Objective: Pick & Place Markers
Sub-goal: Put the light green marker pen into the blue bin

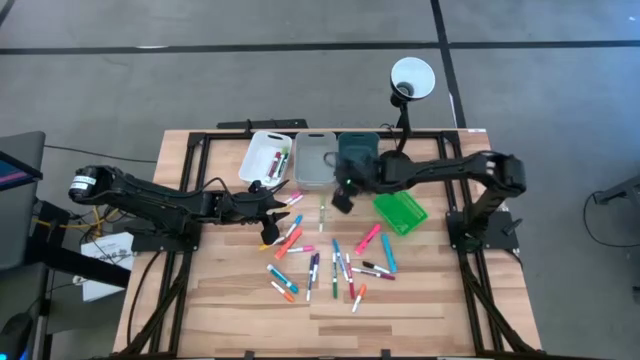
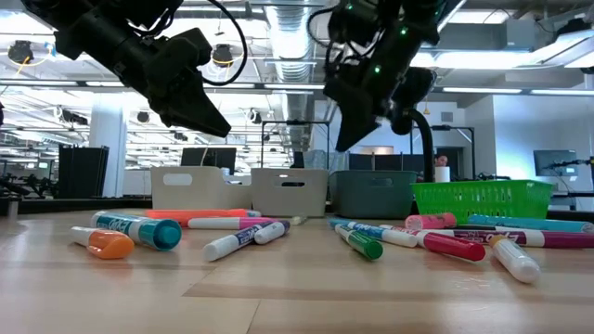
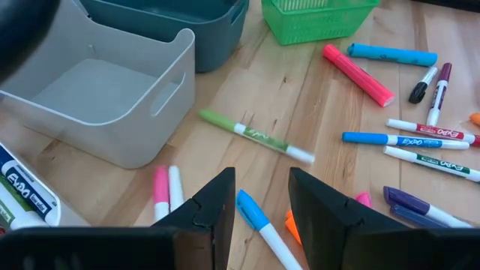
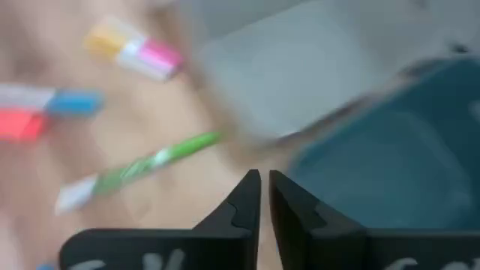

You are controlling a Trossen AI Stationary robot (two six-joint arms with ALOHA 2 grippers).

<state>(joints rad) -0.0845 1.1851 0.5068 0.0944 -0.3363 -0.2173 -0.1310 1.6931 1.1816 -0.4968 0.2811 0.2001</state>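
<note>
The right gripper (image 1: 343, 196) hangs above the table (image 1: 420, 300) just in front of the teal bin (image 1: 358, 155), its fingers pinched together on nothing. A green marker (image 4: 139, 168) lies on the wood just beside it. The left gripper (image 1: 272, 228) hovers over the left end of the marker scatter, fingers parted and empty, a blue marker (image 3: 259, 225) below them. The markers (image 1: 335, 265) lie loose across the middle of the table. Along the far edge stand a white bin (image 1: 266, 157), a grey bin (image 1: 314, 160), the teal one and a green basket (image 1: 401, 213).
</note>
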